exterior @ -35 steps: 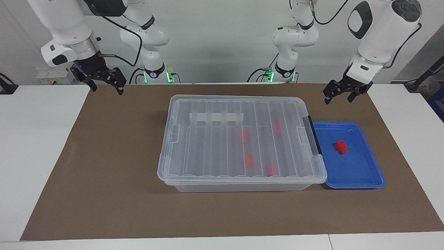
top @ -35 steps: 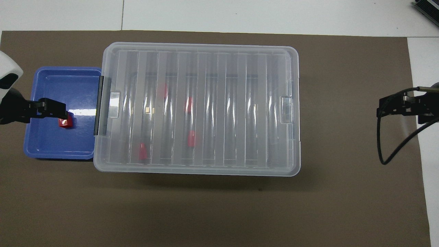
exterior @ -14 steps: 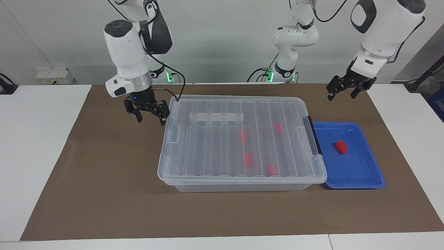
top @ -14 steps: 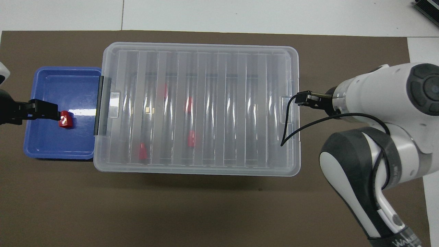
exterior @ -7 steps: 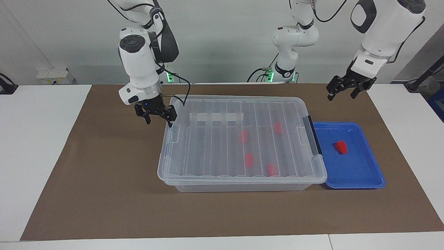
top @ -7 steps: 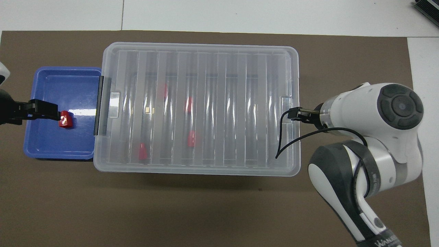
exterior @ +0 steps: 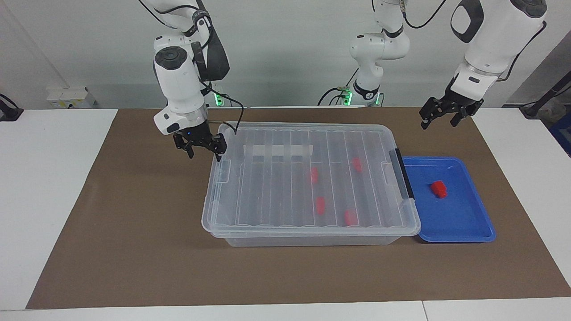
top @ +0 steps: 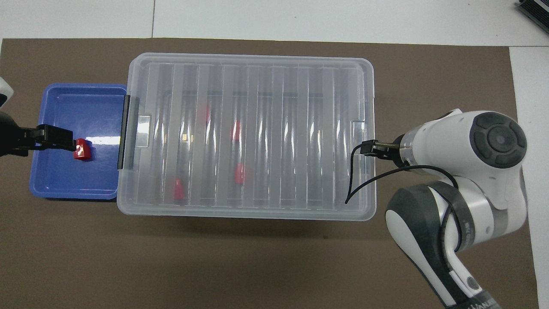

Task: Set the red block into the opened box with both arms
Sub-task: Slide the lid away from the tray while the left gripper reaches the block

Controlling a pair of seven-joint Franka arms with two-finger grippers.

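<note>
- right gripper (exterior: 201, 149) spread wide, empty, over the lidded clear storage bin (exterior: 308, 183) end
- left gripper (exterior: 439, 117) spread, empty, waits above the mat; red block (exterior: 439, 189) in blue tray (exterior: 464, 223)

Two high opposed views, shared table (exterior: 134, 249)

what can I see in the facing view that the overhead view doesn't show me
Only the facing view shows both open grippers whole: the right gripper raised at the box's end toward the right arm, the left gripper waiting up in the air, plus both arm bases. Only the overhead view shows the right arm's body covering its own gripper. Both show the lid still on, four red blocks inside, and one red block in the blue tray.
</note>
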